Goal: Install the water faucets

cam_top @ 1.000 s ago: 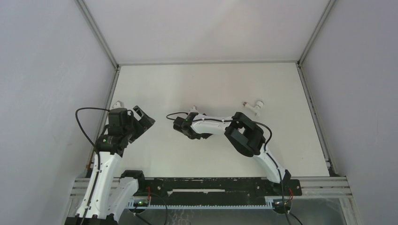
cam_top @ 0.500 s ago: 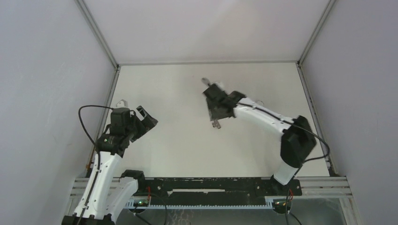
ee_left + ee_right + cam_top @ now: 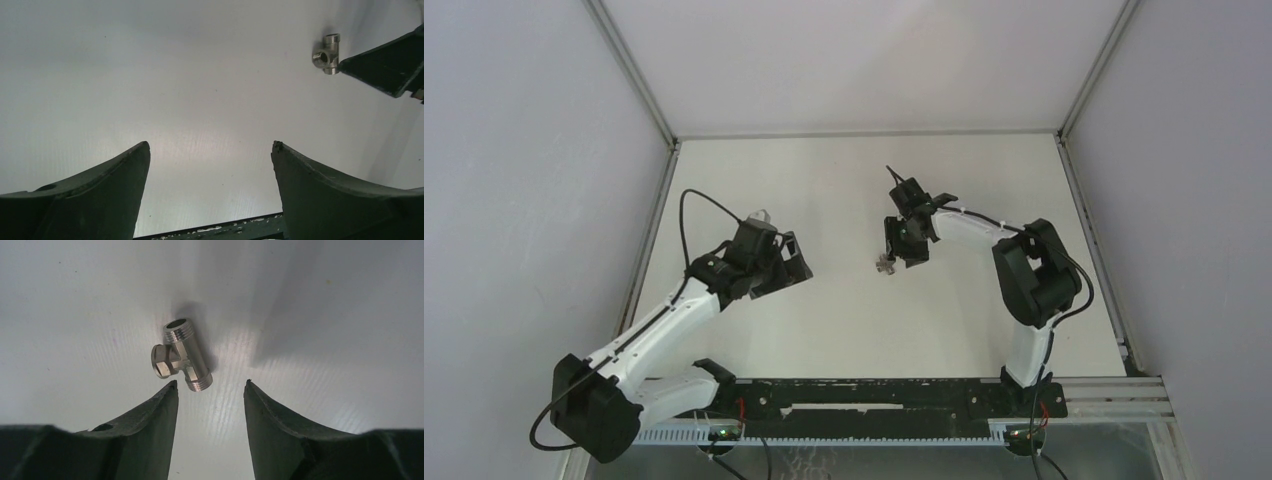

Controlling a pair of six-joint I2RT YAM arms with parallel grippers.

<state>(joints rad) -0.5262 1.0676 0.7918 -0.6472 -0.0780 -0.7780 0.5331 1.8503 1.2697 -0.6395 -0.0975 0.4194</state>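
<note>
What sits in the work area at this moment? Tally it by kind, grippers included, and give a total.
Grey metal T-shaped fitting: 1
Grippers: 2 (left gripper, right gripper)
Total: 3

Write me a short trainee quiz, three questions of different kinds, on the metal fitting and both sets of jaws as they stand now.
1. True or false: the grey metal T-fitting is clamped between the right jaws.
2. The left jaws are: A) shut on the fitting; B) wide open and empty; C) out of view.
3. What does the fitting rest on?

Key
1. False: it lies free, just past the tips of the open right jaws.
2. B.
3. The white table.
</note>
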